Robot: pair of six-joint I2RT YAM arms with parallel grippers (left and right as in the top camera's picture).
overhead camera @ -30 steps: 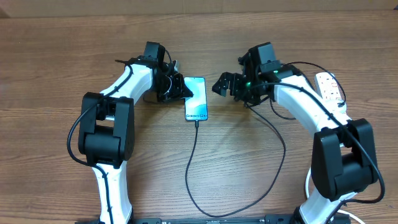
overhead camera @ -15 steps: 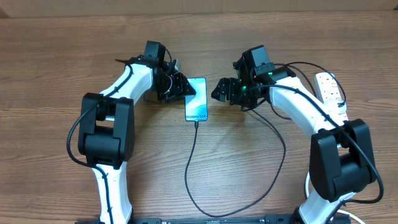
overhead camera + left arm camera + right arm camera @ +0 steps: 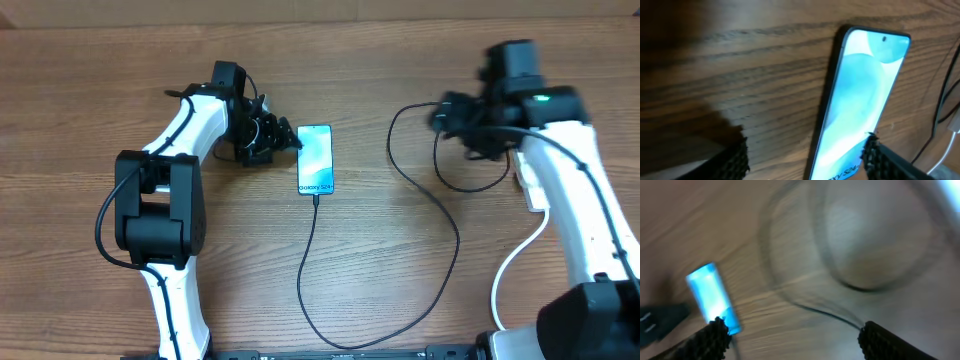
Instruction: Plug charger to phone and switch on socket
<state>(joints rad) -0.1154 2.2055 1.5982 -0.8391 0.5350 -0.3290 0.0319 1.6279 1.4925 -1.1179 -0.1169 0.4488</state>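
- The phone (image 3: 315,160) lies flat on the counter (image 3: 380,60), left of centre, lit screen up. Its lower edge faces my side, which I judge suits a cable fed from below.
- The charger (image 3: 307,250) meets that lower edge with its plug tip, which looks seated. The slack runs down, sweeps right and loops up toward the right arm (image 3: 560,170), so I judge there is no pull on the port.
- The left gripper (image 3: 805,145) sits at the phone's left side. Its fingers (image 3: 735,159) stand apart, one over the screen and the other well clear of the edge, gripping nothing. I read this as a bracing position.
- The right gripper (image 3: 792,330) hangs above the cable loop at upper right, blurred, with its fingers spread and empty.
- The socket is almost wholly hidden beneath the right arm; only its white cord (image 3: 500,285) shows plainly. I judge the switch to be the step not yet done.
- Count: one phone, one charger, one socket, two arms, two fingers on each.
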